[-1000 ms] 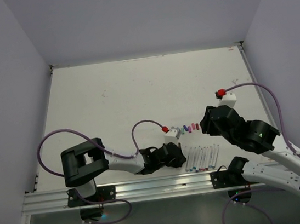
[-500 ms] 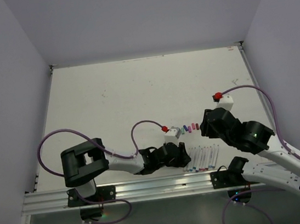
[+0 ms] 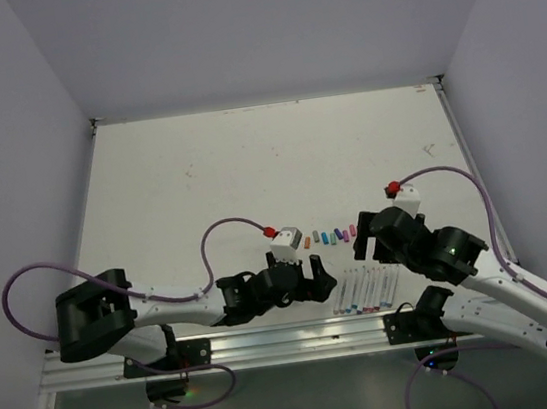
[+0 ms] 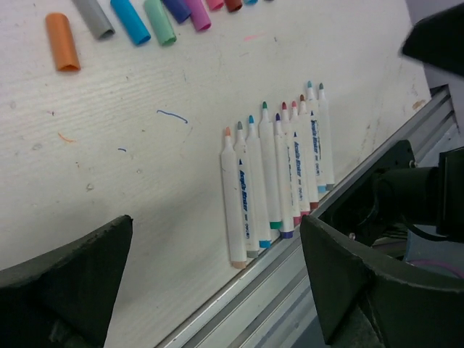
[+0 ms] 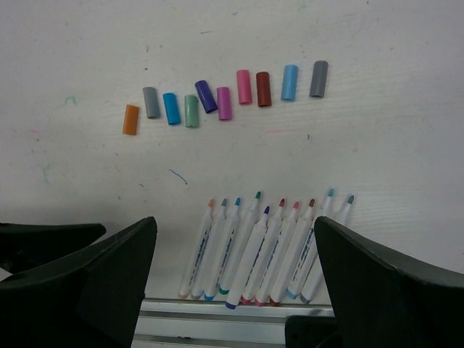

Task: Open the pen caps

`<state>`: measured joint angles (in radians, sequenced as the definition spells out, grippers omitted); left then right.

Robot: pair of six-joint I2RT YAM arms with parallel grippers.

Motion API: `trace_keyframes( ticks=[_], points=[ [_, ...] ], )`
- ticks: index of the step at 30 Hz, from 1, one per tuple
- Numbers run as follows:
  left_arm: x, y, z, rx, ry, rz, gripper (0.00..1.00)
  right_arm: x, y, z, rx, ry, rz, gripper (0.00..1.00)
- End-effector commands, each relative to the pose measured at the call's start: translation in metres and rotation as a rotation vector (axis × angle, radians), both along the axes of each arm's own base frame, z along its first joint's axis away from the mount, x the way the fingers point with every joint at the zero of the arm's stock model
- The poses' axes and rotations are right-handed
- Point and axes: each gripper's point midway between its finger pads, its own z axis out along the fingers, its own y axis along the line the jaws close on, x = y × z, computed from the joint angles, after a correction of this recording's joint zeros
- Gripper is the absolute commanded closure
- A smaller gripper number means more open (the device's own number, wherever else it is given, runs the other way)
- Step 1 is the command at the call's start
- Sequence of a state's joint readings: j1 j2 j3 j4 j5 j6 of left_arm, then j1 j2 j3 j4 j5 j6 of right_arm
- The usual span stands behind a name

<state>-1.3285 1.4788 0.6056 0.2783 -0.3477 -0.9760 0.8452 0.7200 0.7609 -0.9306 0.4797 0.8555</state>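
Several pen caps (image 5: 224,103) lie loose in a rough row on the white table, from orange (image 5: 130,119) on the left to grey (image 5: 318,78) on the right. Closer to me, several white pens (image 5: 264,250) lie side by side against the metal rail, their coloured tips bare. In the top view the caps (image 3: 330,237) sit just above the pens (image 3: 365,288). My left gripper (image 3: 316,285) hovers left of the pens, open and holding nothing. My right gripper (image 3: 362,239) hangs at the right end of the cap row, also open. The left wrist view shows the pens (image 4: 275,174) and the orange cap (image 4: 61,41).
The aluminium rail (image 3: 301,337) runs along the table's near edge, right behind the pens' ends. Purple cables (image 3: 231,225) loop over the table from both wrists. White walls close in the table (image 3: 249,167) on three sides. Small pen marks dot its surface.
Both grippers have opened. The left arm's elbow has swung left and its wrist has shifted slightly left. The right gripper has moved nearer. An orange cap now shows at the row's left end.
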Motion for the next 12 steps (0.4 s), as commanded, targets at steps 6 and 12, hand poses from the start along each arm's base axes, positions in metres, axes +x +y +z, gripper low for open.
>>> trace_keyframes(
  ticks=[6, 12],
  points=[
    [0.032, 0.052, 0.027, -0.092, -0.063, 0.112, 0.0, -0.02, 0.017, -0.044, 0.096, 0.128, 0.023, 0.04],
    [0.016, 0.059, 0.079, -0.426, -0.166, -0.1, 0.0, -0.027, 0.055, -0.009, 0.511, -0.141, 0.219, 0.01]
  ],
)
